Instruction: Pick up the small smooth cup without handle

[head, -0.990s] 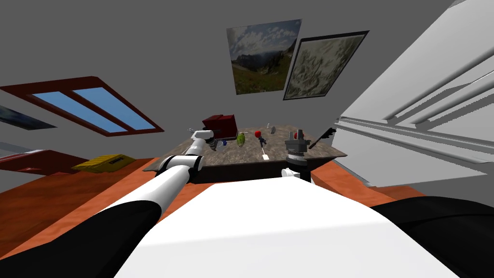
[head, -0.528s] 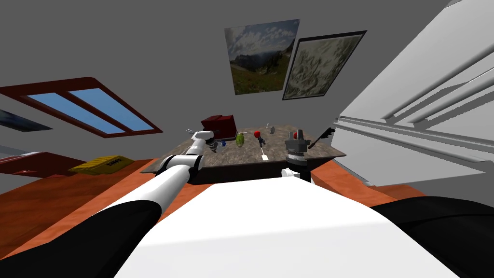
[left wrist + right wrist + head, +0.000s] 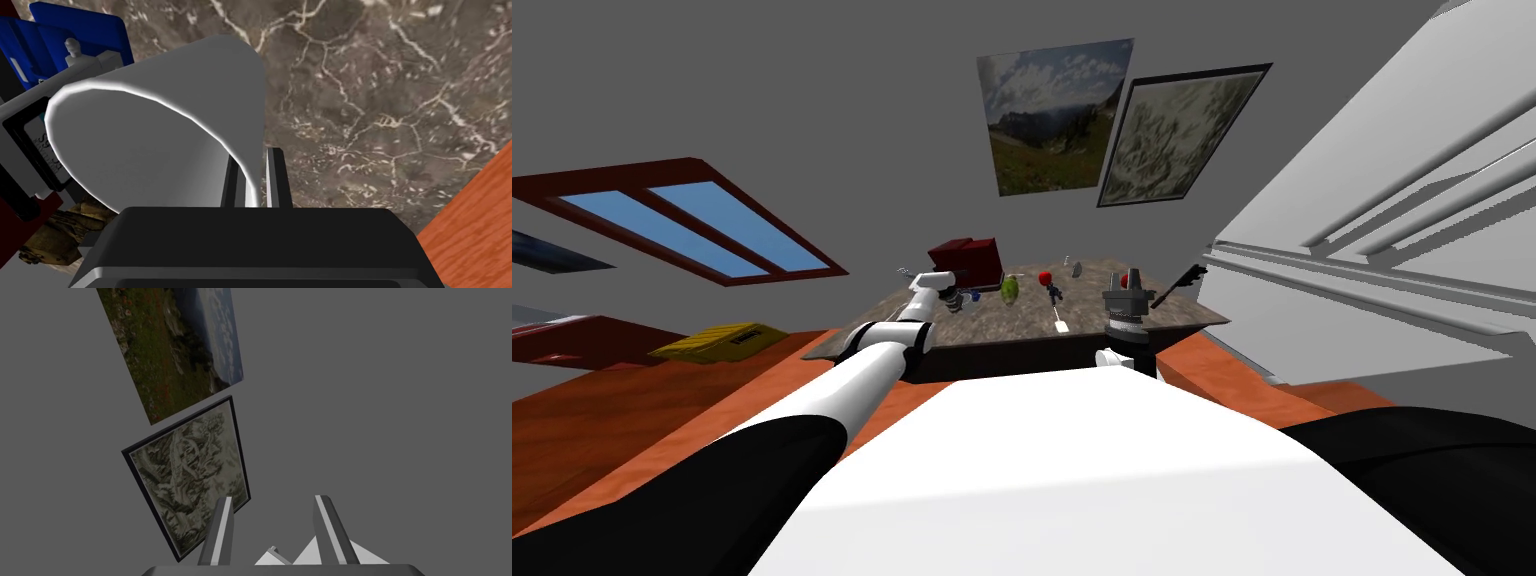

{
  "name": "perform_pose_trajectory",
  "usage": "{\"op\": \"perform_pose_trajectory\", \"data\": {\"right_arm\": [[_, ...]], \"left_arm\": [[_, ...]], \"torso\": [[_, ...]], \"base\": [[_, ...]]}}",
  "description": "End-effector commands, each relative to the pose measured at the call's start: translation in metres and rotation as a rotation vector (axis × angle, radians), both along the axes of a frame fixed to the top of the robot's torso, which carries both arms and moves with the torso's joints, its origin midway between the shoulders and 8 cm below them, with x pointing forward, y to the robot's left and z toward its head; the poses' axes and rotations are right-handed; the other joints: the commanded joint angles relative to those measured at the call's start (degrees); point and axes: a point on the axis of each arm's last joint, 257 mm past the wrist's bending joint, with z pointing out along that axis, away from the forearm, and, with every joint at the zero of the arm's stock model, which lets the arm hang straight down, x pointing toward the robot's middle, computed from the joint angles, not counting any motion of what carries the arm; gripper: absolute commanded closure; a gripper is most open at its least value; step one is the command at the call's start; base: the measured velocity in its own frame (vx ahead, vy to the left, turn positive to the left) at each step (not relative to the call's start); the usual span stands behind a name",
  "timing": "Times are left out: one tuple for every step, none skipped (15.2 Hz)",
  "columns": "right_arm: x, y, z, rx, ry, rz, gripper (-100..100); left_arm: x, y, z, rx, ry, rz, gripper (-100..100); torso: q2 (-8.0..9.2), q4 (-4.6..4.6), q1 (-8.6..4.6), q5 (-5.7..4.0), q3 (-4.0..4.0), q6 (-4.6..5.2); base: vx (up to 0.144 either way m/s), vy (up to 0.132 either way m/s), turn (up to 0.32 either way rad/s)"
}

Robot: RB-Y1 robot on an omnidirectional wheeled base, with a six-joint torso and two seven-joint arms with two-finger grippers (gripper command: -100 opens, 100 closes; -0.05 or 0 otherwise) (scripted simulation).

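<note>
While the left gripper (image 3: pixel 252 164) pinches its rim, the small cup (image 3: pixel 150 125) sits right at the hand. The cup is plain light grey, smooth, and has no handle. One thin finger is inside the cup and the other finger (image 3: pixel 275 175) is outside, and they press the thin wall between them. The wide mouth faces the hand, and the narrow end points at the table (image 3: pixel 380 100). I cannot tell if the cup touches the table top.

The table top is dark brown stone with pale lines like cracks. Just beside the cup, on the far side from the fingers, is a blue thing (image 3: pixel 85 35) and a white box with a black face (image 3: pixel 25 135). A brown lumpy thing (image 3: pixel 50 240) lies near the hand's dark body. Orange wooden floor (image 3: pixel 475 220) shows past the table edge.

From the head, the cup is a tiny pale dot at the left hand, at the left part of the table. A dark red box (image 3: pixel 970 260) stands just behind it. A green thing (image 3: pixel 1010 288) and a red ball (image 3: pixel 1046 277) lie farther along the table.

The right gripper (image 3: pixel 272 508) points up near the table's front edge, well apart from the cup. Its two fingers are spread and hold nothing.
</note>
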Motion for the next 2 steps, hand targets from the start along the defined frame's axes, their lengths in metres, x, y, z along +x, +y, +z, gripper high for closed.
{"op": "perform_pose_trajectory", "data": {"right_arm": [[0.0000,0.0000,0.0000,0.000,0.000,0.000,0],[0.0000,0.0000,0.0000,0.000,0.000,0.000,0]], "left_arm": [[0.0020,0.0010,0.0140,0.001,-0.003,0.003,100],[0.0010,0.0013,0.0062,0.001,-0.002,0.002,100]], "torso": [[0.00,0.00,0.00,0.00,0.00,0.00],[0.06,0.03,-0.05,-0.02,0.04,0.00]], "base": [[-0.028,-0.031,0.030],[-0.015,-0.018,0.017]]}}
